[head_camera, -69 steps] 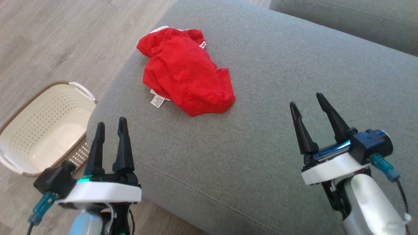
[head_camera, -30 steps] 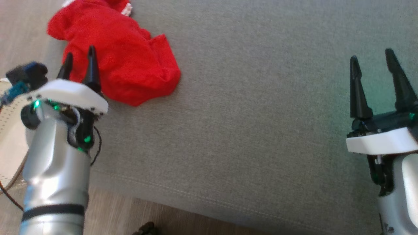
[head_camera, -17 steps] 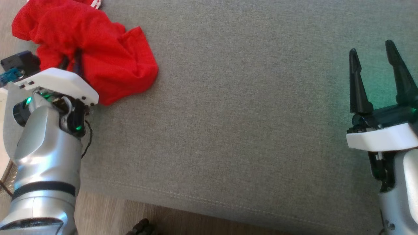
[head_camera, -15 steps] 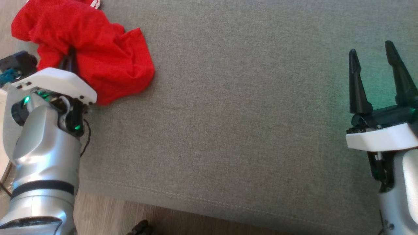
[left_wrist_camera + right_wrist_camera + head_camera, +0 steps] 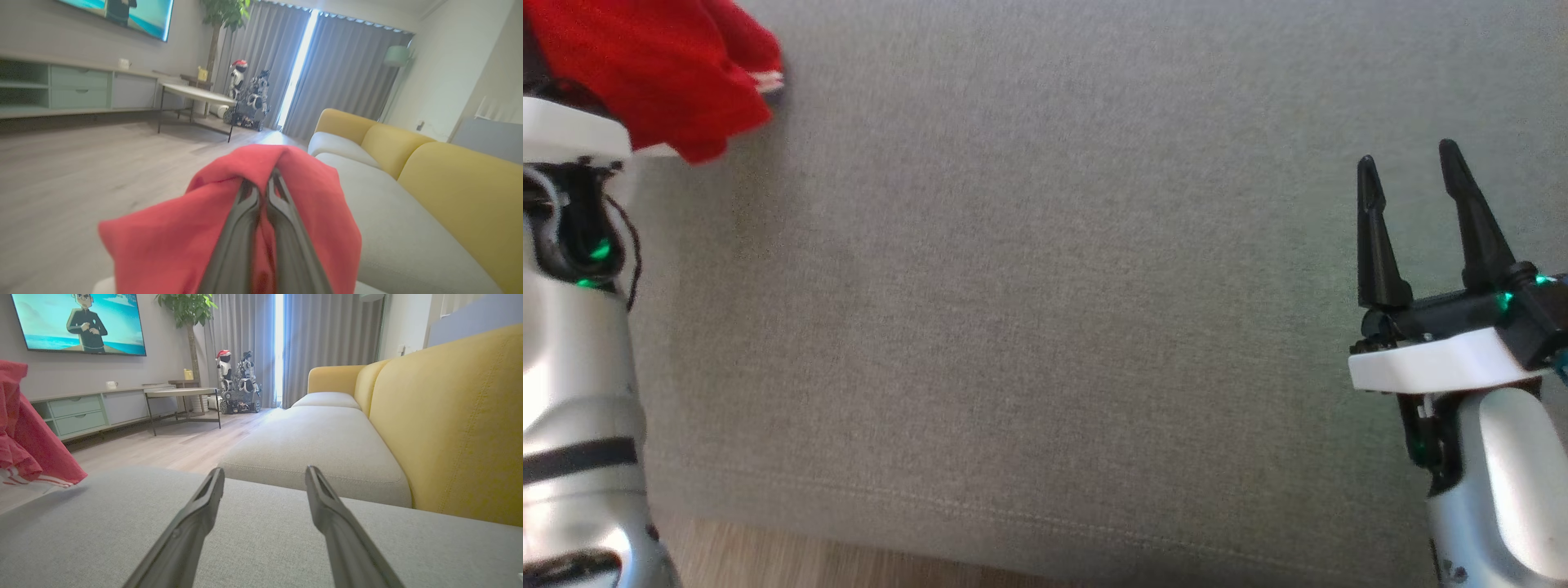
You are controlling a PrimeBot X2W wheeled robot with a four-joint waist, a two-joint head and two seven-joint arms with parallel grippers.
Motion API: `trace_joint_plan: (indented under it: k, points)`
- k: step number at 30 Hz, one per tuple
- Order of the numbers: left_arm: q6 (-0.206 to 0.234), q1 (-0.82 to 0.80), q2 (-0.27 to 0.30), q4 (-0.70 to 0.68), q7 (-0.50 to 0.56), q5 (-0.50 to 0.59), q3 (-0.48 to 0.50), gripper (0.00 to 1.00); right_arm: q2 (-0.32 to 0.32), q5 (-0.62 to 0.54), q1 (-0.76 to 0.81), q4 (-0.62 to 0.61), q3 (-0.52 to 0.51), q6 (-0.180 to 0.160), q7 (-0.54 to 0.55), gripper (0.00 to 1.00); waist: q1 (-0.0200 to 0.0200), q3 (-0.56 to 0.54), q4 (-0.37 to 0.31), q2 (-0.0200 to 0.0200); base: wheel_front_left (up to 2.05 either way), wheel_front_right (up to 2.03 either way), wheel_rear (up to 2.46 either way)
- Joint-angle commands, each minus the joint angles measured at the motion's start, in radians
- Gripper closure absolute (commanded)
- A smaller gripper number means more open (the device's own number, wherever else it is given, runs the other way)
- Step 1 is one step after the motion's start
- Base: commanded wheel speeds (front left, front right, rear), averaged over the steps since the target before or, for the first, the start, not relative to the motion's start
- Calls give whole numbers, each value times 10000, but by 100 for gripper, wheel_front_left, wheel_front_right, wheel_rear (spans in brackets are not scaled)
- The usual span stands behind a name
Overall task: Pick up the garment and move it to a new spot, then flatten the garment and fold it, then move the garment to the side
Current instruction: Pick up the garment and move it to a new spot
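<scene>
While its jaws stand wide and empty, right gripper (image 5: 1411, 163) sits at 3 o'clock over the flat grey woven-fabric sofa cushion (image 5: 1045, 310). Left gripper (image 5: 263, 176), at 10 o'clock, is pinched narrow on the crumpled red mesh garment (image 5: 662, 73), cloth draping over both fingers. Yellow upholstered sofa backrest (image 5: 449, 416) beyond.

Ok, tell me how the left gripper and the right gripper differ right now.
The left gripper is shut, fingers pressed together; the right gripper stands open, fingers well apart. The left gripper pinches the red garment, which drapes over its fingers; the right gripper holds nothing, with bare grey sofa cushion beyond it. Both have two long dark fingers.
</scene>
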Motion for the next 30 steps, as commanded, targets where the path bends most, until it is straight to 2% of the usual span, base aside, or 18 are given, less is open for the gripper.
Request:
trace_joint_plan:
  k: [1,5,8,15,21,22,26,30]
  points:
    - [35,144,525,-660,-117,185,269,100,126,62,42,-237,192,-7,-126,0,0,-390,-224,0,0,0,0]
    - [141,568,631,-2244,-108,1233,-369,100,327,165,128,-55,128,-7,-262,0,0,-684,-534,0,0,0,0]
    - [173,684,688,-3119,319,1921,-1112,100,434,194,178,33,128,-7,-340,0,0,-712,-833,0,0,0,0]
    - [-36,757,217,-4269,1745,2739,-2974,100,607,271,-32,69,207,-7,-471,0,0,-327,-1895,0,0,0,0]
    - [-154,585,-736,-3373,2261,3006,-4448,100,690,381,-455,-50,456,-7,-532,0,0,329,-3094,0,0,0,0]
    - [-154,585,-736,-3373,2261,3006,-4448,100,690,381,-455,-50,456,-7,-532,0,0,329,-3094,0,0,0,0]
    - [-142,123,-1244,-2240,1999,3011,-5345,100,728,530,-758,-185,685,-7,-554,0,0,759,-3918,0,0,0,0]
    - [-93,-263,-1406,-1250,1521,2633,-6545,100,741,848,-961,-277,865,-7,-565,0,0,976,-4597,0,0,0,0]
